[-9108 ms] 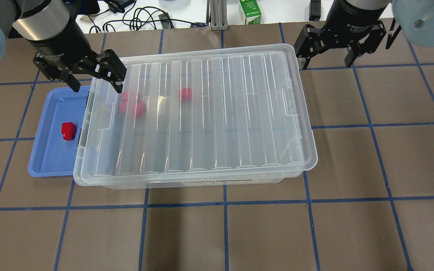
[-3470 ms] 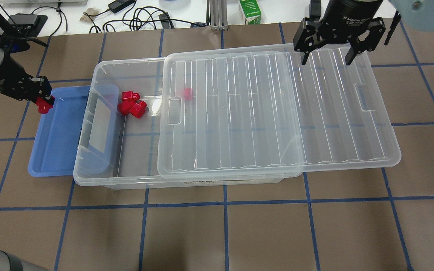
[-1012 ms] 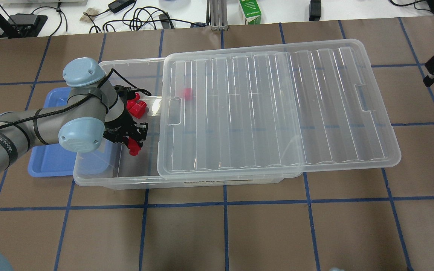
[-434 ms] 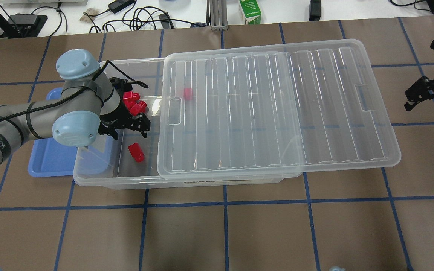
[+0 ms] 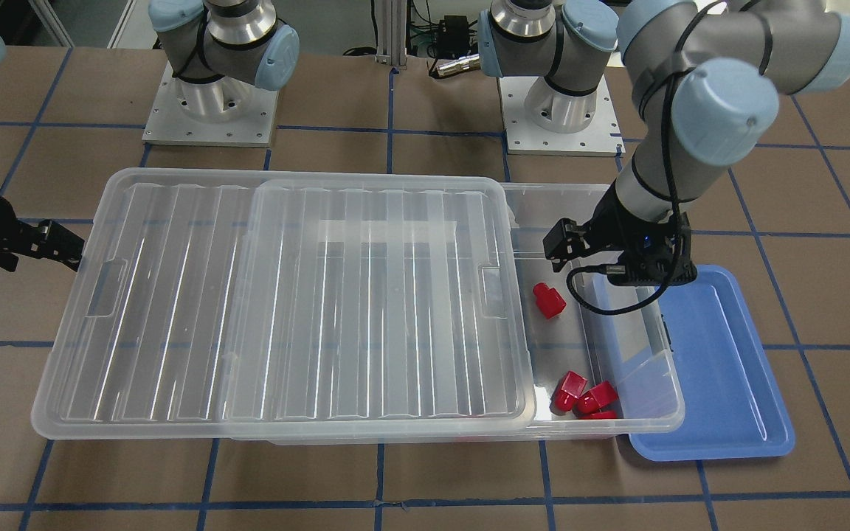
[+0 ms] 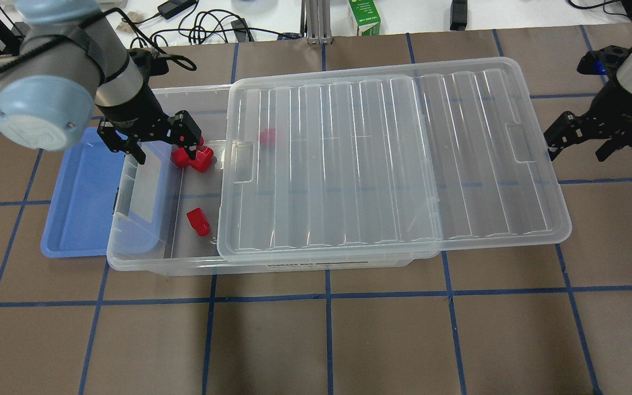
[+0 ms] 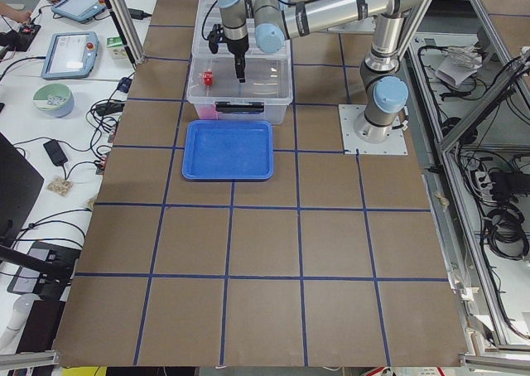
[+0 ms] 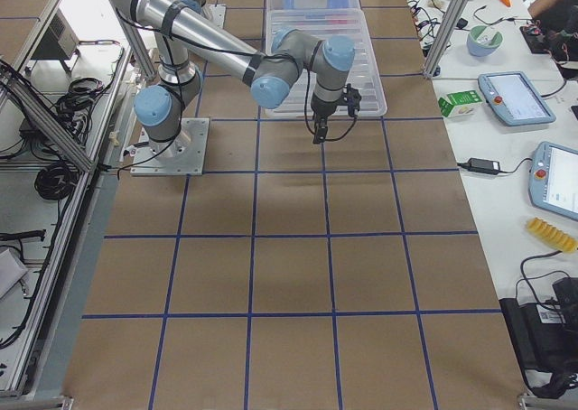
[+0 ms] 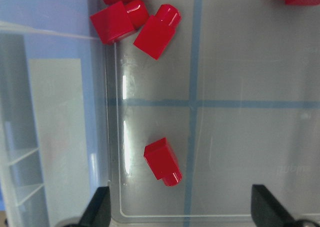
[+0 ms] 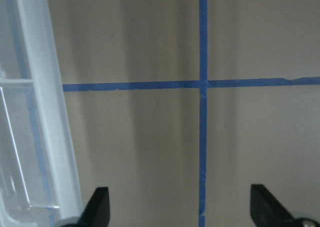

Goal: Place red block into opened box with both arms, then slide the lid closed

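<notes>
The red block lies loose on the floor of the clear box, in the uncovered end. My left gripper hangs open and empty above that end, well clear of the block. The ribbed lid covers most of the box and overhangs its other end. My right gripper is open beside the lid's overhanging short edge. Whether it touches the edge I cannot tell.
Three red blocks bunch in the box's back corner. Another red block shows through the lid. A blue tray sits partly under the box's open end. Cables and a green carton lie beyond the table.
The left gripper let go of the red block in the box, then rose and drew back. The right gripper came in at the lid's far end. The lid has shifted slightly toward the open end.
</notes>
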You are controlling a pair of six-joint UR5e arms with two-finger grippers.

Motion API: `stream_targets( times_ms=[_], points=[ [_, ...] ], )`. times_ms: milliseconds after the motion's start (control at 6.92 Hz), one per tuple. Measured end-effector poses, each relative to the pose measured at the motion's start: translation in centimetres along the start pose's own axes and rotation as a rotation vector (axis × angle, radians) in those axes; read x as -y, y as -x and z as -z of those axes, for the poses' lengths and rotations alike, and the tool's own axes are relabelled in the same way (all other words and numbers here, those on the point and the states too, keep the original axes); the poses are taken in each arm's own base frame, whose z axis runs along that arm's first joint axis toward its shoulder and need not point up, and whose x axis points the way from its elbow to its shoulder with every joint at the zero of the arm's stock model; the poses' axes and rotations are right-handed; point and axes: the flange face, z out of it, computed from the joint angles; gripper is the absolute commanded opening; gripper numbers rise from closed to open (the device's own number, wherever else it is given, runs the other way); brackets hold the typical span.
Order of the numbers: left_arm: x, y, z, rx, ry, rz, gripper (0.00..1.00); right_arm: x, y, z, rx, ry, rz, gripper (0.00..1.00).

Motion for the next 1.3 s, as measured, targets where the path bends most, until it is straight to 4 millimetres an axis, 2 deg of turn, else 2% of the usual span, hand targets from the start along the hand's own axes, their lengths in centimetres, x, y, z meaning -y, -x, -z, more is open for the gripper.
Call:
stream_targets(
  times_ms=[145,289,434,578,867,1012,1157,1301],
  points=[
    [-1.0,-0.4,3.4,0.002,-0.008,0.006,1.0,0.0,1.4,-0.6,0.016,0.006,-0.008,1.0],
    [-2.1,-0.8,5.8,0.006,-0.028,0.006,1.0,0.1,3.5,-1.0,0.033,0.008,-0.013,1.0],
    [-3.1,-1.1,7.3,0.011,-0.048,0.0,1.0,0.2,6.1,-1.2,0.038,0.011,-0.018,1.0],
    [-4.2,-1.5,8.1,0.015,-0.058,-0.012,1.0,0.2,9.1,-1.2,0.033,0.008,-0.023,1.0],
    [-5.3,-2.1,8.1,0.02,-0.06,-0.039,1.0,0.1,14.6,-0.8,0.018,-0.033,-0.017,1.0],
    [-5.6,-2.1,8.2,0.03,-0.063,-0.041,1.0,0.0,15.9,-0.6,0.015,-0.048,-0.008,1.0],
    [-5.8,-1.9,8.4,0.043,-0.059,-0.041,1.0,0.2,16.3,0.0,0.007,-0.065,0.0,1.0],
    [-5.8,-1.8,8.5,0.047,-0.056,-0.04,1.0,0.6,16.5,1.8,-0.006,-0.09,0.008,1.0]
  ],
)
